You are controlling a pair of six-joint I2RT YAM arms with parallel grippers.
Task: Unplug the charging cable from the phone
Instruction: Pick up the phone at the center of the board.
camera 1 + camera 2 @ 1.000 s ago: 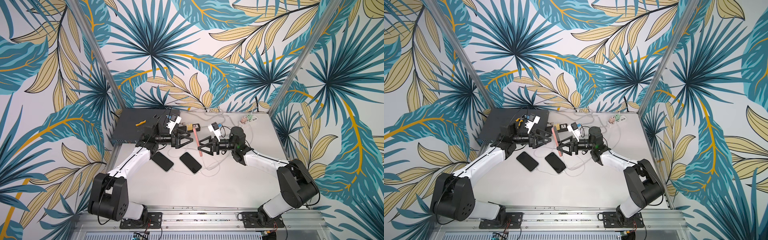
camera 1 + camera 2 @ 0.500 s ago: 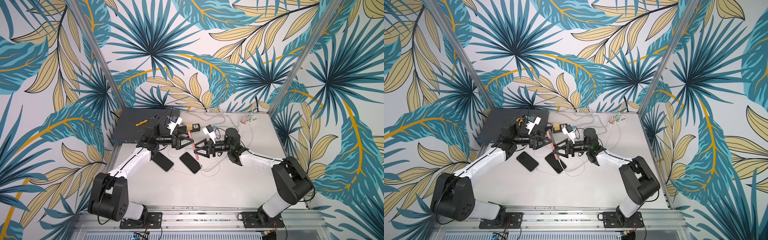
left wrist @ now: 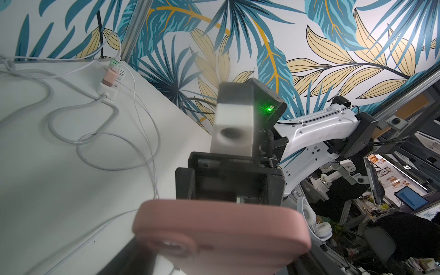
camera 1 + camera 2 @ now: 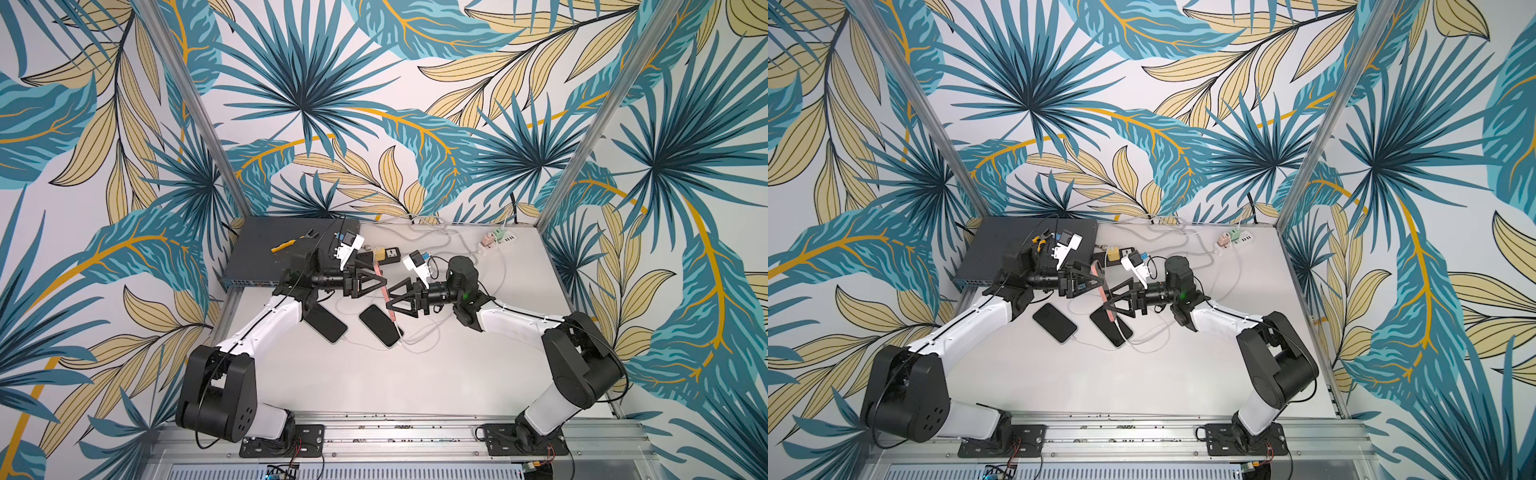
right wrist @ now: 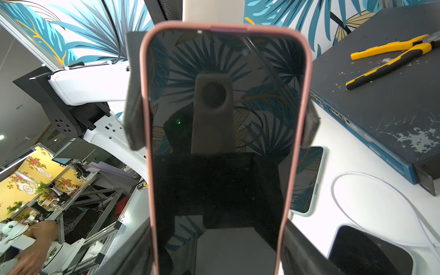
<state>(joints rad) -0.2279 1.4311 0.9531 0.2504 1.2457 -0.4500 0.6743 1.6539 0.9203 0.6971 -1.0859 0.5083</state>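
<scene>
above the table (image 4: 374, 382), left pincer (image 4: 382, 284) and right pincer (image 4: 390, 305) clamp the pink phone (image 5: 221, 142) (edgewise).

White table (image 4: 374, 386) bears two phones (image 4: 325, 323), cables (image 3: 51, 91), a switch box (image 4: 266, 249)

You've got the pink-cased phone (image 5: 221, 119) raised off the worktop (image 4: 374, 382). From above it is edge-on and slanted, its dark screen facing the right arm. Its white charging cable (image 4: 398, 331) trails from the lower end onto the worktop, and you can't see the plug.
</scene>
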